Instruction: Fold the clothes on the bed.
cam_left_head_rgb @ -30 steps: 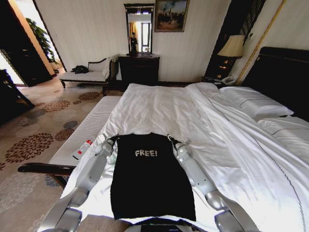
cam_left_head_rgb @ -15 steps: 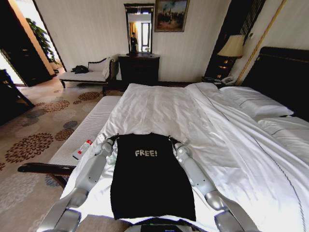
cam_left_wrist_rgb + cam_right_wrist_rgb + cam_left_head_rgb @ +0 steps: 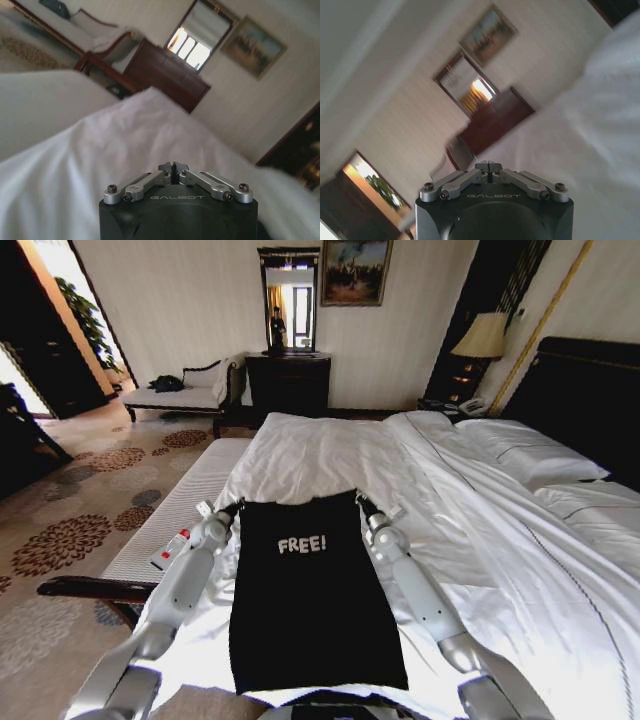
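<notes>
A soft black T-shirt [image 3: 310, 590] hangs from the grippers, its far end lifted off the rumpled white bed [image 3: 480, 540]. The left gripper [image 3: 232, 508] and right gripper [image 3: 362, 505] pinch its far corners, jaws clenched on the cloth.

large double bed with white duvet and dark wooden frame [image 3: 330, 455] carries everything. tall dark headboard [image 3: 590, 390] on the robot's right side of it, white pillows [image 3: 530, 450] stacked just in front of the headboard. black short-sleeved t-shirt with white "free!" lettering [image 3: 310, 590] is held up by its far end over the duvet at the near edge, well apart from the pillows, lettering end pointing toward the far side of the bed. long white cushioned bench [image 3: 175, 515] runs just beside the bed, opposite the headboard; small white-and-red item [image 3: 170, 548] lies on the bench.
</notes>
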`<state>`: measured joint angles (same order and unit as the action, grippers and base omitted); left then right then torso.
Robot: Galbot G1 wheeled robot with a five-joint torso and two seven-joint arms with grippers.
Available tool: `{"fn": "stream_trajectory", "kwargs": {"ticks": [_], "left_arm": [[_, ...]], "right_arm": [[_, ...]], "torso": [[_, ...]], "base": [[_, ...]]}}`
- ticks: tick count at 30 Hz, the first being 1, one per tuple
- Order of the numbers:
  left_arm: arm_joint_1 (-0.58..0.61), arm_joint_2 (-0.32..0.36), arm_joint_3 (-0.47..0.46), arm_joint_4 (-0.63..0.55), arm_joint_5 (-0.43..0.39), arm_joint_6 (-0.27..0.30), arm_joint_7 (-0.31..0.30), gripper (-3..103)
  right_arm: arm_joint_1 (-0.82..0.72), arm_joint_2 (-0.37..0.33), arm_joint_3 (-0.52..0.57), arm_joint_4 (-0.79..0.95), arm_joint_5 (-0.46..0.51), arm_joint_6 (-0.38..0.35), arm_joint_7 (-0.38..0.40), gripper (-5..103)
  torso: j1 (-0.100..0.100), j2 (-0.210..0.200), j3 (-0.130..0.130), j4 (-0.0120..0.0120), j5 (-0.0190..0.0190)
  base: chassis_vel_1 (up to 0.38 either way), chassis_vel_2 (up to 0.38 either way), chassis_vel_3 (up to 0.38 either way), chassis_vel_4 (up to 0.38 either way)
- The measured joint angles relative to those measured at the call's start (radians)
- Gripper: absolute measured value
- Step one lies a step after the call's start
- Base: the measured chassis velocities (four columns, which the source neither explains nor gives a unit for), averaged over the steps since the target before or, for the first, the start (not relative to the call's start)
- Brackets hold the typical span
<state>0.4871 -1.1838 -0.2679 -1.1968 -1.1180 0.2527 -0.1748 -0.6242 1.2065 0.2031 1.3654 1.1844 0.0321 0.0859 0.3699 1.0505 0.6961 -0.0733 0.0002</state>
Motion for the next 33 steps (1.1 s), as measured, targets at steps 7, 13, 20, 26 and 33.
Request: {"fn": "stream_trajectory", "kwargs": {"ticks": [7,13,20,26,33], "left_arm": [[-0.116,-0.007,-0.003,0.066,-0.021,-0.008,0.014,2],[-0.145,0.003,0.006,0.042,-0.052,-0.01,0.029,2],[-0.039,0.053,0.009,-0.081,-0.078,-0.01,0.031,2],[0.178,0.113,-0.022,-0.292,-0.094,-0.017,0.043,2],[0.446,0.16,-0.081,-0.509,-0.095,-0.021,0.017,2]], "right_arm": [[0.051,-0.034,-0.019,-0.029,0.029,0.05,-0.039,0],[0.095,-0.072,-0.041,-0.016,0.068,0.065,-0.05,0],[0.057,-0.133,-0.054,0.057,0.078,0.066,-0.043,0],[-0.082,-0.22,-0.059,0.211,0.076,0.053,-0.007,0],[-0.292,-0.289,-0.003,0.381,0.082,0.016,0.083,0]], "torso": [[0.0,0.0,0.0,0.0001,0.0],[0.0,0.0,0.0,0.0,-0.0001],[0.0,0.0,0.0,0.0002,-0.0002],[0.0,0.0,0.0,-0.0002,-0.0001],[0.0,0.0,0.0,0.0006,0.0001]], "base": [[0.0,0.0,0.0,0.0],[0.0,0.0,0.0,0.0],[0.0,0.0,0.0,0.0],[0.0,0.0,0.0,0.0],[0.0,0.0,0.0,0.0]]}}
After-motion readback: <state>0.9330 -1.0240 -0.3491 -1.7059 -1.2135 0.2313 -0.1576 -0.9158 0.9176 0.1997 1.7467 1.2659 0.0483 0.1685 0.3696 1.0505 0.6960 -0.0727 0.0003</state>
